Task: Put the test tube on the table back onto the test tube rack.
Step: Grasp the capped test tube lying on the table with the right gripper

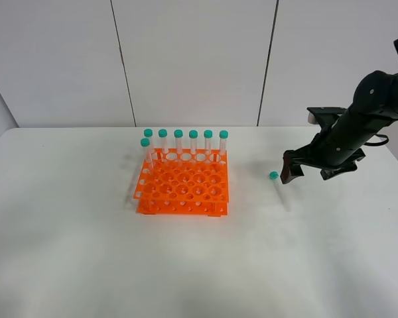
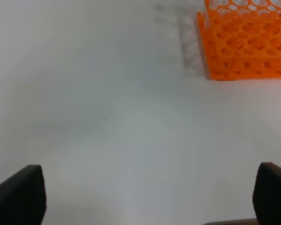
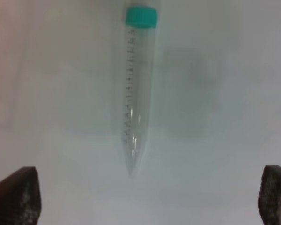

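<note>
Handling: slim clear plastic test tube with teal cap [image 3: 138, 93] on white surface [image 3: 225, 140] looks light, stiff, slippery; wide-spread right hand [image 3: 145, 199] should pinch mid-barrel.

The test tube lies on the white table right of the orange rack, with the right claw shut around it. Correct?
Not quite. The test tube does lie on the table right of the rack, but the right claw is open and not touching it, as the right wrist view shows.

High camera overlooks the whole table [image 1: 66, 265]; wrist cameras face it closely (left shares the rack [image 2: 243, 47]).
</note>
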Controlling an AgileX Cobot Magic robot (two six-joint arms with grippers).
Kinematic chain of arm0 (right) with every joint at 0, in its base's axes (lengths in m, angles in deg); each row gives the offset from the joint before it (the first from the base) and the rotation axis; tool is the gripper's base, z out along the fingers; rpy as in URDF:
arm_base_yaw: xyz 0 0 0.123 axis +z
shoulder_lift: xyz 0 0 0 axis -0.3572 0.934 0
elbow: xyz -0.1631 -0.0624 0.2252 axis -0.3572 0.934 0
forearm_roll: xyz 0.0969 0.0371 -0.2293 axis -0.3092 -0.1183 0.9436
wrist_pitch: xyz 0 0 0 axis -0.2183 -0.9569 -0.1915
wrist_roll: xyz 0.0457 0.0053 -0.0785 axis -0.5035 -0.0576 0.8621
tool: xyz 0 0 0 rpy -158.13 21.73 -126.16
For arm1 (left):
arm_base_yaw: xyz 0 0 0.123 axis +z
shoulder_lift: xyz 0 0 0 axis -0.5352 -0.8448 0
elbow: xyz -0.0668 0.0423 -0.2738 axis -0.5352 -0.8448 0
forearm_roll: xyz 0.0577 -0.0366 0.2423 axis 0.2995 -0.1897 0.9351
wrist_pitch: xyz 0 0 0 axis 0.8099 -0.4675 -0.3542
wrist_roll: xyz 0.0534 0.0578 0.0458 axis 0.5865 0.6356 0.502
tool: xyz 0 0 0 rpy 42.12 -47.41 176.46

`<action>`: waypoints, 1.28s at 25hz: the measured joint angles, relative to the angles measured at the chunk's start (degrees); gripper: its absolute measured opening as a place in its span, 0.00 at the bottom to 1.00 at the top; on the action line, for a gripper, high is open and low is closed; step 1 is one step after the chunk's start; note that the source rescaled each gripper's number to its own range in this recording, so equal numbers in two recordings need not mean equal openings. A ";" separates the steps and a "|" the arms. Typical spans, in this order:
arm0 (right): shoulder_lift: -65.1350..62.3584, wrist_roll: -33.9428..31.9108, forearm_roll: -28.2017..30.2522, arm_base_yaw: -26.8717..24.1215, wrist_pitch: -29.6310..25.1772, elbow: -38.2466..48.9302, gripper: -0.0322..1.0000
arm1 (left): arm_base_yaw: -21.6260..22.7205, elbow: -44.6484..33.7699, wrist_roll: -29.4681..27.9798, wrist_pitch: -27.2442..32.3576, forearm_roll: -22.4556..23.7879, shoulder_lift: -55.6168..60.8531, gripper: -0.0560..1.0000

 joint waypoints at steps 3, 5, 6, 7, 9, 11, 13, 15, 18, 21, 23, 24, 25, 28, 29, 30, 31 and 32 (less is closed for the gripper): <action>1.78 0.07 0.82 2.94 2.38 0.00 1.00 | 0.00 0.00 0.00 0.00 0.00 0.00 1.00; 3.00 -1.02 2.15 5.08 4.79 0.00 1.00 | 0.00 0.00 0.00 0.00 0.00 0.00 1.00; 3.64 -2.25 3.21 5.80 5.73 0.00 1.00 | 0.00 0.00 0.00 0.00 0.00 0.00 1.00; 4.37 -3.47 4.27 6.39 6.29 0.00 1.00 | 0.00 0.00 0.00 0.00 0.00 0.00 1.00; 5.92 -6.59 6.88 6.73 6.50 -0.12 1.00 | 0.00 0.00 0.00 0.00 0.00 0.00 1.00; 7.73 -9.46 9.05 6.73 5.85 -0.50 1.00 | 0.00 0.00 0.00 0.00 0.00 0.00 1.00; 8.89 -11.41 10.89 6.73 5.61 -0.62 1.00 | 0.00 0.00 0.00 0.00 0.00 0.00 1.00; 9.49 -12.32 11.54 6.73 5.54 -0.77 1.00 | 0.00 0.00 0.00 0.00 0.00 0.00 1.00; 10.34 -12.84 11.54 6.73 5.58 -0.96 1.00 | 0.00 0.00 0.00 0.00 0.00 0.00 1.00; 11.44 -12.84 11.27 6.73 5.65 -0.96 1.00 | 0.00 0.00 0.00 0.00 0.00 0.00 1.00; 11.73 -13.16 11.21 6.73 5.65 -0.96 1.00 | 0.00 0.00 0.00 0.00 0.00 0.00 1.00; 12.07 -13.28 11.09 6.73 5.65 -0.96 1.00 | 0.00 0.00 0.00 0.00 0.00 0.00 1.00; 12.21 -13.34 11.09 6.73 5.65 -0.96 1.00 | 0.00 0.00 0.00 0.00 0.00 0.00 1.00; 12.20 -13.34 11.09 6.73 5.65 -0.96 1.00 | 0.00 0.00 0.00 0.00 0.00 0.00 1.00; 12.20 -13.34 11.09 6.73 5.65 -0.96 0.98 | 0.00 0.00 0.00 0.00 0.00 0.00 1.00; 12.20 -13.34 11.09 6.73 5.65 -0.96 0.96 | 0.00 0.00 0.00 0.00 0.00 0.00 1.00; 12.20 -13.34 11.09 6.73 5.65 -0.96 0.94 | 0.00 0.00 0.00 0.00 0.00 0.00 1.00; 12.20 -13.34 11.09 6.73 5.77 -0.96 0.92 | 0.00 0.00 0.00 0.00 0.00 0.00 1.00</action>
